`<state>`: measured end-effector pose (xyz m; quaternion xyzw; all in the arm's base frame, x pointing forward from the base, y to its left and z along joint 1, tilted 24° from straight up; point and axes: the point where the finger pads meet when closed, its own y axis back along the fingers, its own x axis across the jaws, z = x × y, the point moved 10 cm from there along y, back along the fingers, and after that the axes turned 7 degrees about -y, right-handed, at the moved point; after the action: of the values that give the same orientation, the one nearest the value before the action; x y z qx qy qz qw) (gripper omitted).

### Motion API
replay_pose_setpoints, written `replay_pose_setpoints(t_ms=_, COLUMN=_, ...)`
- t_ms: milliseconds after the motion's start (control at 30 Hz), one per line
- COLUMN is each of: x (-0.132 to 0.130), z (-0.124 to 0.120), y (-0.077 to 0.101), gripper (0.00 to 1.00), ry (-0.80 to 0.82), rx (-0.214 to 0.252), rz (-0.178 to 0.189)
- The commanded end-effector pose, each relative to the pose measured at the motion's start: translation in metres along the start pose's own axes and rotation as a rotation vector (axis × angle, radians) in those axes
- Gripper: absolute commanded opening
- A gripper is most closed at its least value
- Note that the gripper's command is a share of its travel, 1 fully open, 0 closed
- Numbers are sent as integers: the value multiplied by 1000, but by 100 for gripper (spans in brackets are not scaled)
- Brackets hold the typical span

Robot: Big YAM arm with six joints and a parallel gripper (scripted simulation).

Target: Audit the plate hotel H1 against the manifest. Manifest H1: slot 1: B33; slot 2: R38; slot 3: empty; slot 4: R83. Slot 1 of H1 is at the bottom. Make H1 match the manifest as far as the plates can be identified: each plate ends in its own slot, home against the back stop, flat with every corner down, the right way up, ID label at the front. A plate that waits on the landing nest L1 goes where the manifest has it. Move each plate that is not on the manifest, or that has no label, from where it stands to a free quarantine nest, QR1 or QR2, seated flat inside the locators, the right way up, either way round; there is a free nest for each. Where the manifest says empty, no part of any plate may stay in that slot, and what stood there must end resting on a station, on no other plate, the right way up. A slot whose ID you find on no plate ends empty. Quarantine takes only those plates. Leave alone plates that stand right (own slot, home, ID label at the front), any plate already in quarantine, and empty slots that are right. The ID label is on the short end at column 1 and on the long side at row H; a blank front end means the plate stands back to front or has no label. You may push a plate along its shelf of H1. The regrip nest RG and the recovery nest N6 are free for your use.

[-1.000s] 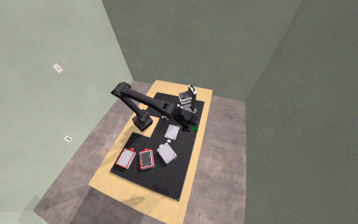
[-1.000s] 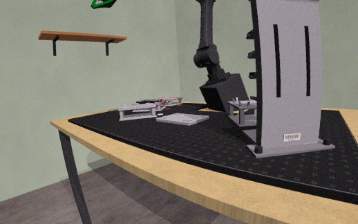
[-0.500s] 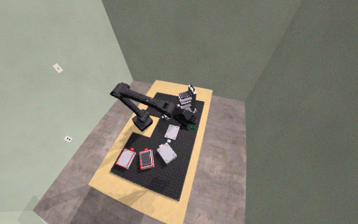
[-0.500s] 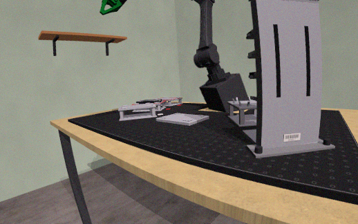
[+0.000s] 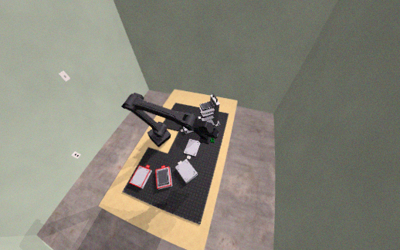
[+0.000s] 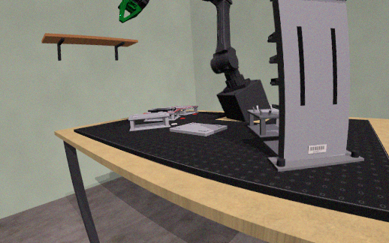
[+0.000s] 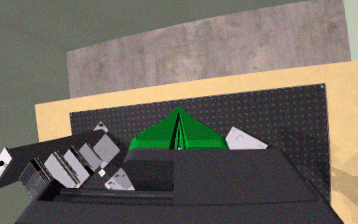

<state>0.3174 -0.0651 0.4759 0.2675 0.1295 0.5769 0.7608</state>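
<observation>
Your plate hotel H1 (image 6: 316, 75) stands at the far end of the black breadboard (image 6: 241, 165), its grey back panel with the barcode sticker turned toward the exterior camera, so from there you only glimpse shelf tabs on its left edge. In the wrist view the stack of shelves (image 7: 67, 167) with grey plates appears at lower left, seen obliquely; no label is legible, so you cannot yet match any plate to the manifest. The gripper (image 7: 179, 131) hangs high above the board, its green fingers pressed together on nothing, which suits a look-around pose, not a pick. Just beside the hotel sits a small raised nest (image 6: 263, 116), probably the landing spot. Farther out, a grey plate (image 5: 192, 147) lies flat on the board, another grey one (image 5: 186, 170) sits raised on a nest, and two red-framed quarantine nests (image 5: 140, 177) hold plates, one pale, one dark. My read: you're auditing first, and the fingers must open before any grasp.
</observation>
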Motion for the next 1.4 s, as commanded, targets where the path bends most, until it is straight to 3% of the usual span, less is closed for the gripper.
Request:
replay_pose_setpoints(t_ms=0, x=2, z=-8, y=-9, gripper=0, ry=-10, rx=39, rz=-4)
replay_pose_setpoints(t_ms=67, x=5, z=-8, y=3, gripper=0, ry=-10, rx=-18, rz=10)
replay_pose_setpoints(t_ms=300, x=8, z=-31, y=-1, gripper=0, ry=-11, rx=-21, rz=11)
replay_pose_setpoints(t_ms=333, x=10, z=-17, y=11, gripper=0, ry=-11, rx=-11, rz=9)
replay_pose_setpoints(t_ms=433, x=15, z=-15, y=0, gripper=0, ry=-3, rx=82, rz=-10)
replay_pose_setpoints(t_ms=533, x=15, z=-17, y=-1, gripper=0, ry=-2, rx=98, rz=-14)
replay_pose_setpoints(t_ms=567, x=10, z=-45, y=-18, gripper=0, ry=0, rx=159, rz=-30)
replay_pose_setpoints(t_ms=600, x=12, z=-49, y=-18, gripper=0, ry=4, rx=160, rz=-26)
replay_pose_setpoints(t_ms=667, x=13, z=-49, y=-6, gripper=0, ry=-2, rx=101, rz=-14)
replay_pose_setpoints(t_ms=833, x=14, z=-65, y=-9, gripper=0, ry=-3, rx=102, rz=-13)
replay_pose_setpoints(t_ms=867, x=18, z=-45, y=7, gripper=0, ry=-2, rx=95, rz=-13)
replay_pose_setpoints(t_ms=933, x=21, z=-49, y=-7, gripper=0, ry=10, rx=176, rz=-34)
replay_pose_setpoints(t_ms=1000, x=22, z=-52, y=-9, gripper=0, ry=17, rx=216, rz=-45)
replay_pose_setpoints(t_ms=1033, x=18, z=-81, y=-23, gripper=0, ry=25, rx=275, rz=-59)
replay_pose_setpoints(t_ms=1133, x=16, z=-84, y=-23, gripper=0, ry=20, rx=275, rz=-64)
replay_pose_setpoints(t_ms=1200, x=19, z=-85, y=-13, gripper=0, ry=17, rx=219, rz=-46)
replay_pose_setpoints(t_ms=1367, x=19, z=-101, y=-14, gripper=0, ry=16, rx=220, rz=-46)
